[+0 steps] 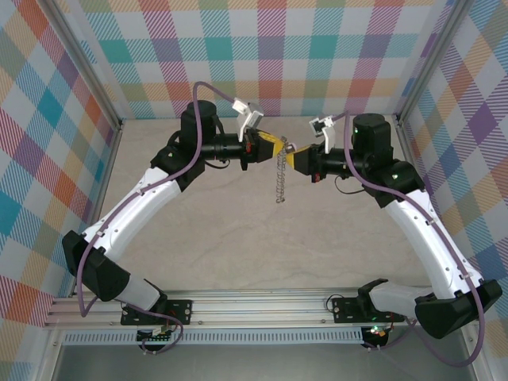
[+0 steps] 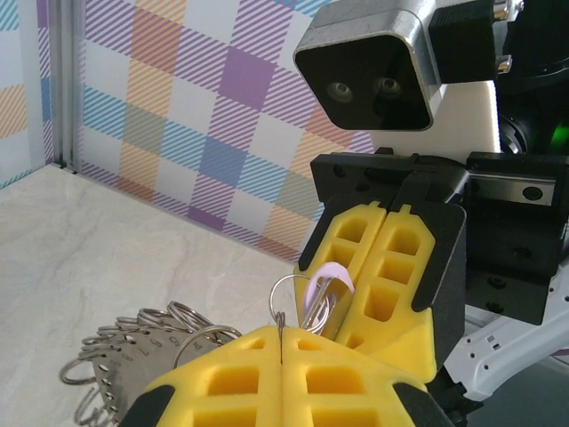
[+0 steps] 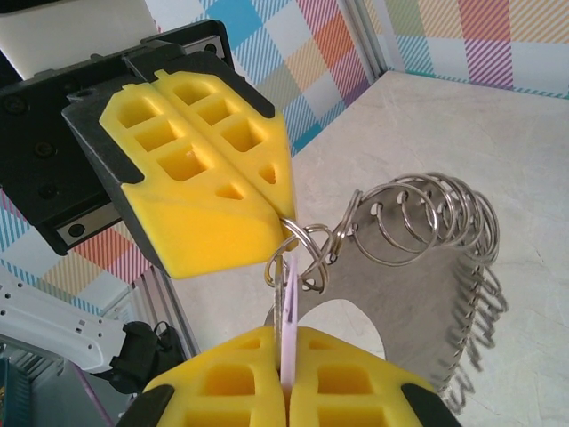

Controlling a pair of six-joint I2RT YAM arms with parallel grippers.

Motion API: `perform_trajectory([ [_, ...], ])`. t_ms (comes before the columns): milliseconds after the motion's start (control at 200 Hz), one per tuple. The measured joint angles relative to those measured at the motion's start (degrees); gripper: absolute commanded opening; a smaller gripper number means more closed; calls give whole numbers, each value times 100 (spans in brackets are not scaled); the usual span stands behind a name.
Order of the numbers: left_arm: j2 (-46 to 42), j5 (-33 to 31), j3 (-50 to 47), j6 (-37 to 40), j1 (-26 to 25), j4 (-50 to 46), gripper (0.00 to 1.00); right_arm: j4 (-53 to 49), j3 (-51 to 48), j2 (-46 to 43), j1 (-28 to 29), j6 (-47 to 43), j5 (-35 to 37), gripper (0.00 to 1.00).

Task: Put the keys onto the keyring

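Pinching key [image 3: 286,342] between right fingers [image 3: 222,391], keyring [image 3: 418,302] hanging from left fingers [image 3: 196,178]

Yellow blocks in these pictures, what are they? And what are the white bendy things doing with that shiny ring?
The white bendy things are two robot arms on a table. The yellow blocks are their fingers, squeezed shut. One picture looks down from above; the other two come from a little camera on each wrist. The left gripper pinches a small loop on the big metal keyring, which dangles from it. The right gripper holds a tiny lilac key up against that loop. They seem to be threading the key on.
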Motion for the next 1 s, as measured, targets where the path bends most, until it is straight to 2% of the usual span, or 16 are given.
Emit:
perform_trajectory([
  [430, 0, -9, 0, -48, 0, 15, 0, 284, -645, -44, 0, 146, -109, 0],
  [665, 0, -7, 0, -52, 0, 44, 0, 332, -592, -46, -2, 136, -105, 0],
  [1000, 0, 24, 0, -70, 0, 59, 0, 98, 0, -15, -7, -46, -79, 0],
])
